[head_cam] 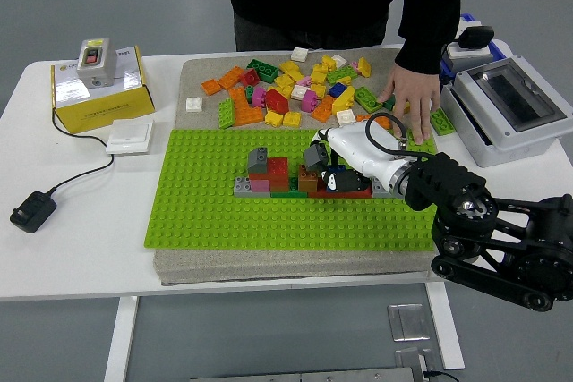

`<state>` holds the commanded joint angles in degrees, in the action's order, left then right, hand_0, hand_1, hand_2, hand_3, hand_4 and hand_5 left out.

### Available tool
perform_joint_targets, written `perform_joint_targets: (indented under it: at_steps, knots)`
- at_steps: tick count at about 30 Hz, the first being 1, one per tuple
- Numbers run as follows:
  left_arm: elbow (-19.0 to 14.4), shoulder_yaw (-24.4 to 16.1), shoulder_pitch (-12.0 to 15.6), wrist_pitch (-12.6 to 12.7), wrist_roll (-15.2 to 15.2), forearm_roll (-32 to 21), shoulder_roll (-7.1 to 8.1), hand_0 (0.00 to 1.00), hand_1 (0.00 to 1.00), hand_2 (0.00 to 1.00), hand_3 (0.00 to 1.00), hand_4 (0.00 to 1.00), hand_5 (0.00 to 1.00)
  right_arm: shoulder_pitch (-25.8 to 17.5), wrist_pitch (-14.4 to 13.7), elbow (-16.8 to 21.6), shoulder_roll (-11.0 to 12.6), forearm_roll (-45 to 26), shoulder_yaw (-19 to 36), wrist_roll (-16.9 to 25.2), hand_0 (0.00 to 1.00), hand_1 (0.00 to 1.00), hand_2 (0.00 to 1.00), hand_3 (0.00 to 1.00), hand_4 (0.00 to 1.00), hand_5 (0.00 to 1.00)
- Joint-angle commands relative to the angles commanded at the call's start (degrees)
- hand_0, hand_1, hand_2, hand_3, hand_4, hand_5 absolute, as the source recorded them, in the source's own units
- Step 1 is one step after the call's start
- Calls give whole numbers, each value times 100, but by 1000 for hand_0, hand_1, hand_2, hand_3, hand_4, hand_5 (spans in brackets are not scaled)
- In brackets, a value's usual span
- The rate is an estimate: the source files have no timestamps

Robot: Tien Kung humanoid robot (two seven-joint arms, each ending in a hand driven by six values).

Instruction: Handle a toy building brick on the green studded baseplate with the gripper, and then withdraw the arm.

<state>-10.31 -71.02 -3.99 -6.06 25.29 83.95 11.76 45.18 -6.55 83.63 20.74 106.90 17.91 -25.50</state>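
Right hand [324, 165] reaches in from the right over green baseplate [224, 221], fingers curled down on the brick row [277, 178] at its brown and blue bricks. Grasp unclear. Person's hand [410, 96] rests flat among loose bricks [286, 87] on the grey mat [197, 69] beyond.

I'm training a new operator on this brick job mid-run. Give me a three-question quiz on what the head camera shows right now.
1. True or false: the right hand is over the brick row on the green baseplate.
2. Where does the person's hand rest?
A. on the loose brick pile's right end
B. on the yellow box
C. on the baseplate
3. Fill in: the red brick in the built row sits directly right of the ____ sloped brick.

Key: 1 true; 2 A; 3 grey.
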Motion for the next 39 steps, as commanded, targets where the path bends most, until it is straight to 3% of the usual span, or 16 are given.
perform_joint_targets:
  at_steps: [13, 30, 39]
  knots:
    - [0, -11, -14, 8, -31, 22, 14, 708, 673, 634, 662, 272, 632, 69, 13, -305, -246, -66, -76, -28, 77, 132, 448, 585, 457, 341]
    - [0, -23, -15, 15, -41, 28, 21, 708, 673, 633, 662, 277, 630, 57, 88, -318, -289, -71, -46, -192, 75, 129, 450, 584, 467, 348]
    - [0, -7, -10, 16, -64, 17, 24, 706, 672, 632, 661, 282, 633, 58, 117, -344, -304, -113, -38, -205, 73, 128, 436, 576, 515, 403]
